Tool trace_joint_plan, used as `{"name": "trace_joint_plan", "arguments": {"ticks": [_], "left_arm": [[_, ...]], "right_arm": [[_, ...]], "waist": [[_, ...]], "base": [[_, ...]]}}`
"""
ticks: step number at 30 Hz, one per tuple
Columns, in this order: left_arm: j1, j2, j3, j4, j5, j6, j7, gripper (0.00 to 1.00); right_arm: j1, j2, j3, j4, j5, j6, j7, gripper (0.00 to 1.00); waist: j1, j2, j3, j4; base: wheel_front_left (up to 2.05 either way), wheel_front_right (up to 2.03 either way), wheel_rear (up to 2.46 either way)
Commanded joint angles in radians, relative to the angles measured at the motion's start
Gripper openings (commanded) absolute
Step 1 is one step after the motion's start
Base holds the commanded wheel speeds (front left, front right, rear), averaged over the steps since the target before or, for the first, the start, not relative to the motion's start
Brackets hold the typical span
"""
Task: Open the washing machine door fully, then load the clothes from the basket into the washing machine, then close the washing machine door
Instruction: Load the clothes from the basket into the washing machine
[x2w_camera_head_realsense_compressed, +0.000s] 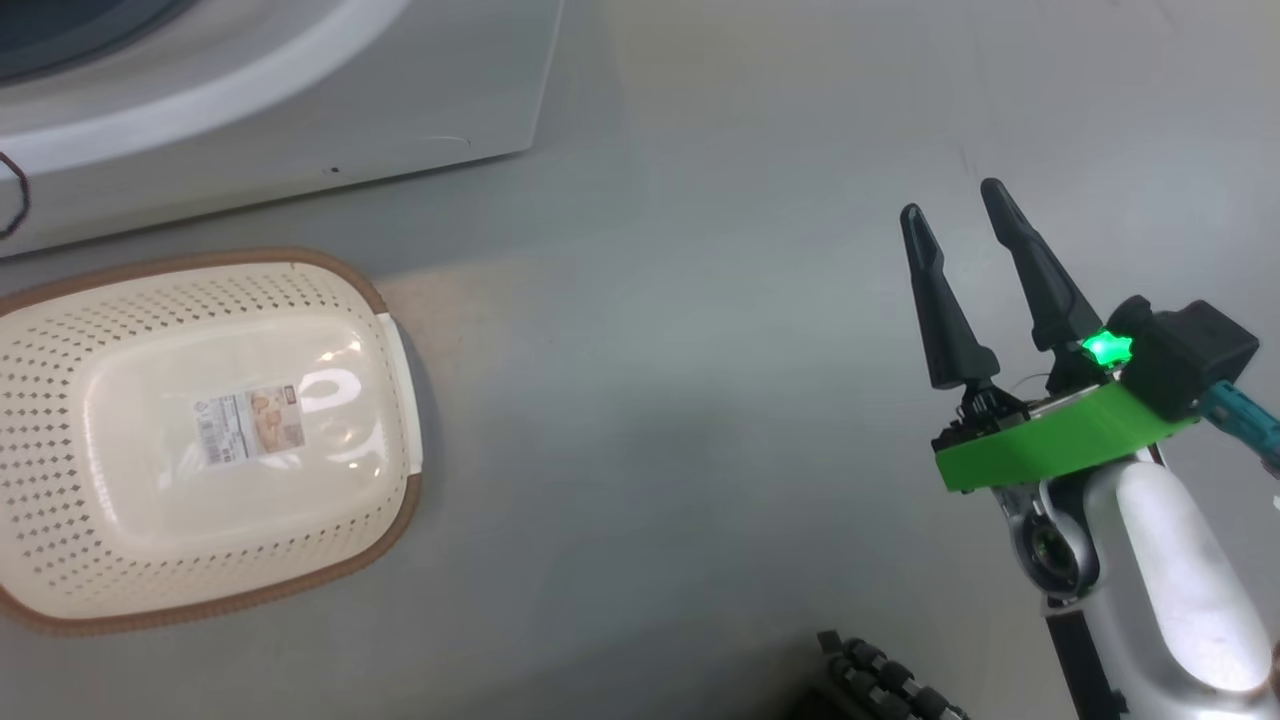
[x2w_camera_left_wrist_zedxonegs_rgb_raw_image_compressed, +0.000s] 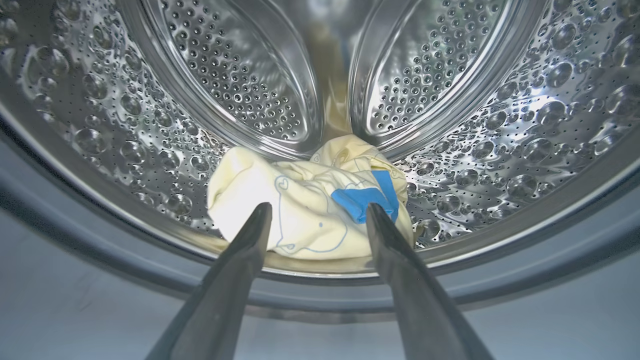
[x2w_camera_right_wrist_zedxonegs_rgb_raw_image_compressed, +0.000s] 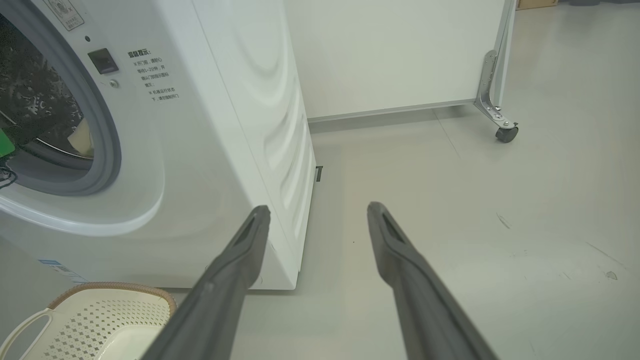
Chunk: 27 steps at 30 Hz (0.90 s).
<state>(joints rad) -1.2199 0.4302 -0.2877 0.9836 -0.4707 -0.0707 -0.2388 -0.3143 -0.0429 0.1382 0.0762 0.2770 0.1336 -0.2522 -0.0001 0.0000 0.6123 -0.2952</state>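
Observation:
The clothes (x2w_camera_left_wrist_zedxonegs_rgb_raw_image_compressed: 300, 210), pale cream with blue bear outlines and a blue band, lie bunched at the bottom of the steel drum (x2w_camera_left_wrist_zedxonegs_rgb_raw_image_compressed: 500, 115) of the washing machine (x2w_camera_right_wrist_zedxonegs_rgb_raw_image_compressed: 210, 140). My left gripper (x2w_camera_left_wrist_zedxonegs_rgb_raw_image_compressed: 317, 212) stands open at the drum's mouth, its tips just in front of the clothes and holding nothing. The basket (x2w_camera_head_realsense_compressed: 130, 560) sits on the floor in front of the machine with just a label sticker inside. My right gripper (x2w_camera_head_realsense_compressed: 950, 205) hangs open over bare floor to the right of the machine. The washing machine door is out of view.
A white panel on a castor (x2w_camera_right_wrist_zedxonegs_rgb_raw_image_compressed: 506, 134) stands behind and right of the machine. Grey floor (x2w_camera_head_realsense_compressed: 650, 420) lies open between the basket and my right arm. A dark ribbed cable (x2w_camera_head_realsense_compressed: 880, 680) shows at the bottom edge of the head view.

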Motion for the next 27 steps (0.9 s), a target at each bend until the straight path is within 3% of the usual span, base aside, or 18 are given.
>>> {"name": "trace_joint_plan", "arguments": {"ticks": [1, 9, 17, 27], "left_arm": [[0.0, 0.043, 0.018, -0.033, -0.003, 0.006, -0.01, 1.0], [0.175, -0.007, 0.054, -0.195, -0.004, 0.049, -0.022, 1.0], [0.508, -0.045, 0.131, -0.52, 0.046, 0.119, -0.023, 1.0], [0.83, -0.116, 0.153, -0.731, 0.087, 0.156, -0.023, 1.0]], "right_arm": [[0.022, -0.007, 0.009, -0.025, -0.006, -0.003, -0.009, 1.0], [0.042, -0.007, -0.025, -0.04, -0.034, -0.003, 0.013, 1.0], [0.077, -0.007, -0.065, -0.057, -0.074, -0.003, 0.05, 1.0], [0.14, -0.007, -0.107, -0.079, -0.132, -0.003, 0.107, 1.0]], "waist": [[0.0001, 0.0, -0.016, 0.015], [0.0001, 0.0, -0.081, 0.063], [0.0001, 0.0, -0.183, 0.117], [0.0001, 0.0, -0.318, 0.182]], "base": [[0.0, 0.0, 0.0], [0.0, 0.0, 0.0], [0.0, 0.0, 0.0], [0.0, 0.0, 0.0]]}}
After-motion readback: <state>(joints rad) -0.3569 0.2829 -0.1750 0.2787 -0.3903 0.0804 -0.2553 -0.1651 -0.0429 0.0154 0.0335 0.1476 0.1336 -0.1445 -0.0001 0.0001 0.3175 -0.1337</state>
